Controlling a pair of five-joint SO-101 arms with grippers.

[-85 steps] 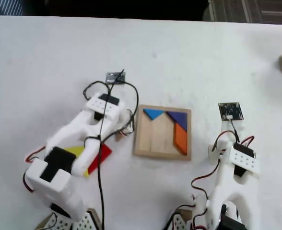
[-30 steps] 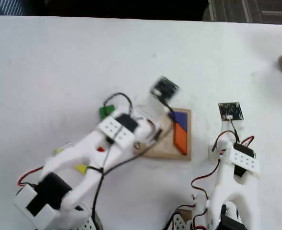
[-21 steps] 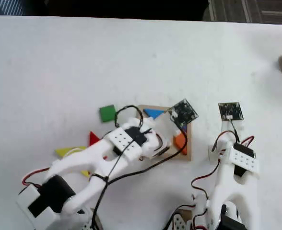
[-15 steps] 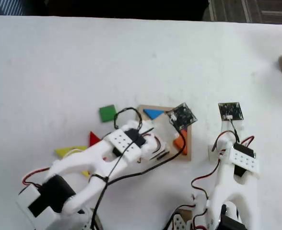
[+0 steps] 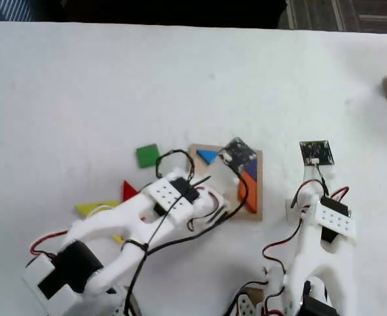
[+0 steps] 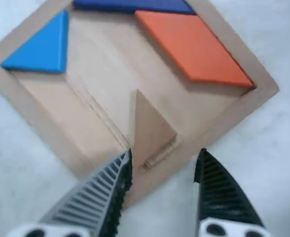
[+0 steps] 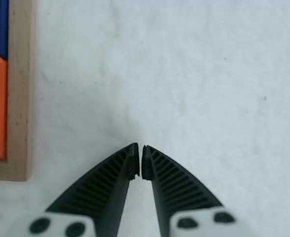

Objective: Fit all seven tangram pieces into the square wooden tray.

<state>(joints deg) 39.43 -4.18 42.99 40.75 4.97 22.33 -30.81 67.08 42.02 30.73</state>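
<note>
Left gripper (image 6: 164, 153) held wide open over wooden tray (image 6: 266, 90), pale triangle (image 6: 150, 131) laid inside at near edge, right gripper (image 7: 140, 150) closed, empty, right of it.

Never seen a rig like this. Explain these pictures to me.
Two white robot arms sit side by side at a table. One picture looks down from above; the other two come from a camera on each arm's wrist. The wooden tray holds a light blue triangle, a dark blue piece, an orange piece and a wood-coloured triangle. A green square, red triangle and yellow triangle lie beside it. The left pincer is open over the tray, holding nothing; the right pincer is shut, empty.
</note>
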